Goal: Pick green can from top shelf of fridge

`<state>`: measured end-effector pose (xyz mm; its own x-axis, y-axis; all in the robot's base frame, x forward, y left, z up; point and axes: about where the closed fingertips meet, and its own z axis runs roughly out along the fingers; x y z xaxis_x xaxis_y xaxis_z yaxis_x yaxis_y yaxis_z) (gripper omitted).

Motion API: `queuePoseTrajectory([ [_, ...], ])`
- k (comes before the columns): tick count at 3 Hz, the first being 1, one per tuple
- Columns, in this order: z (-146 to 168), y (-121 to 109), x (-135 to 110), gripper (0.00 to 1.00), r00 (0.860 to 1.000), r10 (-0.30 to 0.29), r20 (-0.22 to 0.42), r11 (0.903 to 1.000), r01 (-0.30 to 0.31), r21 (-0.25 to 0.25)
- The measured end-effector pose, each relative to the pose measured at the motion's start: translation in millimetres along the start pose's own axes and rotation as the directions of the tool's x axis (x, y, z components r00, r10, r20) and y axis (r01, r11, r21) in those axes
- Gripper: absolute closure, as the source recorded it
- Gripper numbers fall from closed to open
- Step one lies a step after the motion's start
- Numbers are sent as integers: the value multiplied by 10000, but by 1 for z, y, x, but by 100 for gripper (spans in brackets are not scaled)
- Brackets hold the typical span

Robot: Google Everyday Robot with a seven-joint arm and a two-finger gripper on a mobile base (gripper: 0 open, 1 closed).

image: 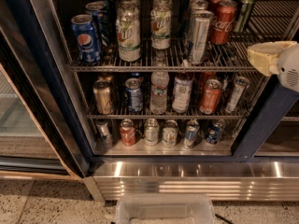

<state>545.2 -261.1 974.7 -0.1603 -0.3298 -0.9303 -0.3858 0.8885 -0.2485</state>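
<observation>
Green can (244, 10) beside Coke (223, 21), gripper (264, 58) upper-right

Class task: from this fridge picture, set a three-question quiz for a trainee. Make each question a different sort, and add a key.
1. True or false: the green can stands on the top shelf, right of the Coca-Cola can.
2. Where is the end effector? A) at the picture's right edge, about level with the top shelf; B) down among the bottom-shelf cans; C) at the picture's left edge.
3. Fill in: the blue can at the top shelf's left front reads ____.
Key: 1 true; 2 A; 3 Pepsi.
</observation>
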Motion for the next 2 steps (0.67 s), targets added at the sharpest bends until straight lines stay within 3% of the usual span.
queuePoseTrajectory([
  [2, -25, 30, -7, 100, 9995, 282, 119, 9991, -278, -308],
])
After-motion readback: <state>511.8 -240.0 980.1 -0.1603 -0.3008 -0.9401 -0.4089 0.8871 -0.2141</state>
